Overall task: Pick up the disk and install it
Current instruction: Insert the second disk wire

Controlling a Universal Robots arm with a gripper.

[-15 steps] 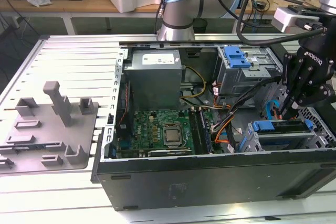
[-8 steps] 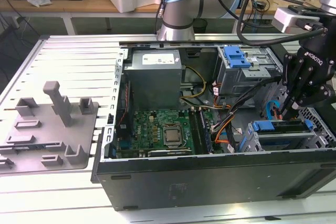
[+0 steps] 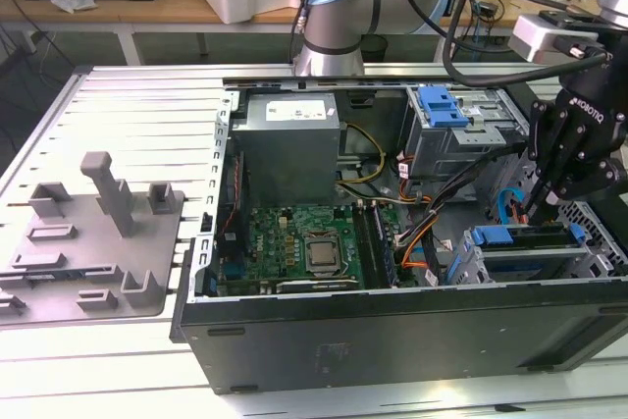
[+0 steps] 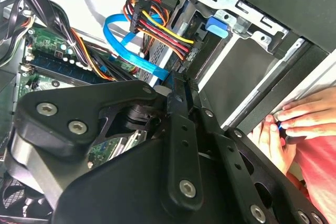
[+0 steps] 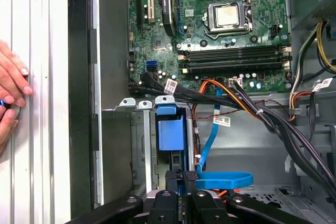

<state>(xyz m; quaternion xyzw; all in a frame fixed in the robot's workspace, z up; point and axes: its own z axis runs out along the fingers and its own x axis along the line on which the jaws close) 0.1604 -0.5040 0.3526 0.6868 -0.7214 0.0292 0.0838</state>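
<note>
The drive cage at one corner of the open computer case serves as the landmark here. The disk sits inside that cage, slotted in on edge, so the first wrist view shows mostly the bright blue end of its carrier standing between the cage's metal walls. In the exterior view the same carrier shows as a long dark strip with blue ends along the top of the cage.

The gripper hangs directly over the cage, just off the end of the disk. Its claw is clenched: in the first wrist view the two black fingertips are drawn nearly together, with a thin sliver of blue showing in the slit between them. Whether that sliver is the edge of the carrier or something behind it cannot be told, and whether the tips touch the disk is equally unclear.

A flat blue cable loops just beside the cage, close to the gripper, and a bundle of black and coloured wires runs past the cage toward the motherboard, which lies next to the cage on the case floor. The grey power-supply box stands well apart from the cage, beyond the motherboard. A person's hand rests on the table outside the case wall nearest the cage (the fingers pinch something small and blue)
</note>
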